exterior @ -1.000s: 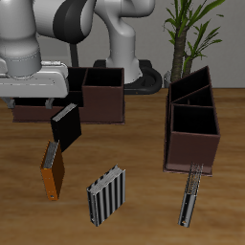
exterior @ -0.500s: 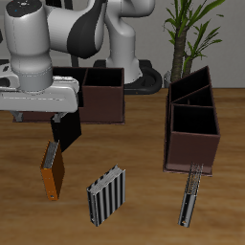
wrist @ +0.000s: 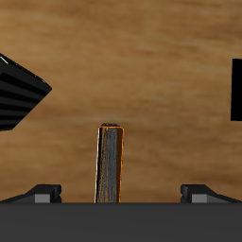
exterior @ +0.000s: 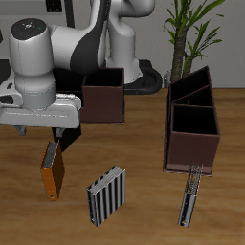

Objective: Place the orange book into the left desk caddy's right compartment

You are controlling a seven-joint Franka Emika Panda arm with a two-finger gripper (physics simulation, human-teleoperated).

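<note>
The orange book (exterior: 51,171) stood on its edge on the wooden table (exterior: 134,153), close to the front edge and tipped a little. Right above it hung the gripper (exterior: 56,137), its two fingers spread apart with nothing between them; from the wrist view the book (wrist: 111,164) sat squarely in the gap, both fingertips (wrist: 44,191) clear of its covers. A black book (exterior: 67,125) leaned just behind the gripper, partly hidden by it. The grey-striped ribbed book (exterior: 106,196) stood beside the orange one, a bit nearer the front. At the back left, behind the gripper, sat the left desk caddy (exterior: 192,122), long side toward me, its right compartment (exterior: 193,124) open and holding nothing. The other caddy (exterior: 96,94) stood nearer the front, on the right.
</note>
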